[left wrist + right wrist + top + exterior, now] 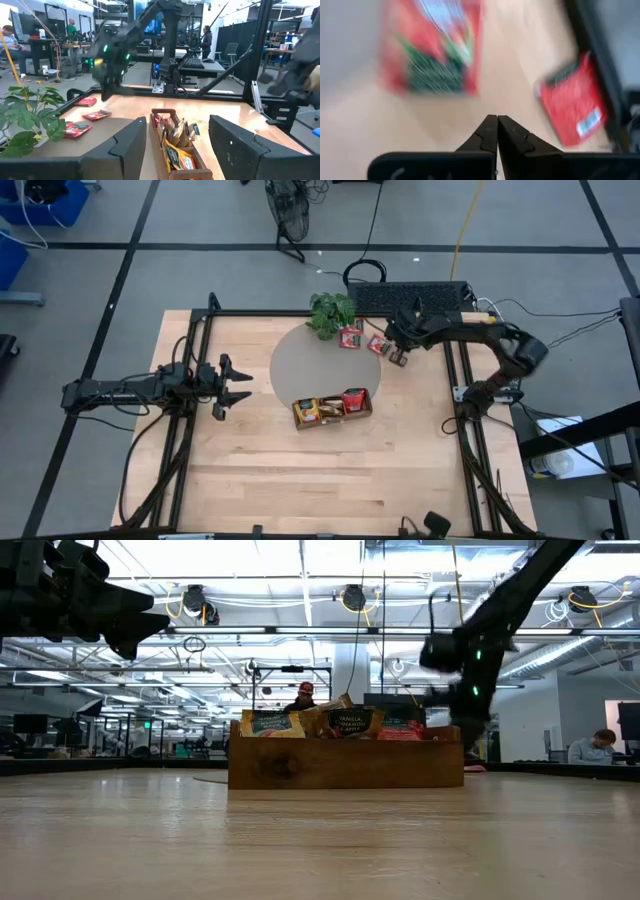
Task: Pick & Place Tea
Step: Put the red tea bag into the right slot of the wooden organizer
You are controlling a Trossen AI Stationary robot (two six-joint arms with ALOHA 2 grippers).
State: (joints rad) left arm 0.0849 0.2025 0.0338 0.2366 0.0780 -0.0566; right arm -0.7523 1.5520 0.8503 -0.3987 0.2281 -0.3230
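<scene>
Upper right, the right gripper [497,122], fingers together and empty, hovers over a flat red tea packet [575,107]; it looks light and flimsy, best pinched at an edge.

Wooden tray [331,409] sits mid-table, tea packets [354,399] inside. Loose packets [351,336] lie behind it, beside the potted plant [330,313], under the right gripper [392,340].
</scene>
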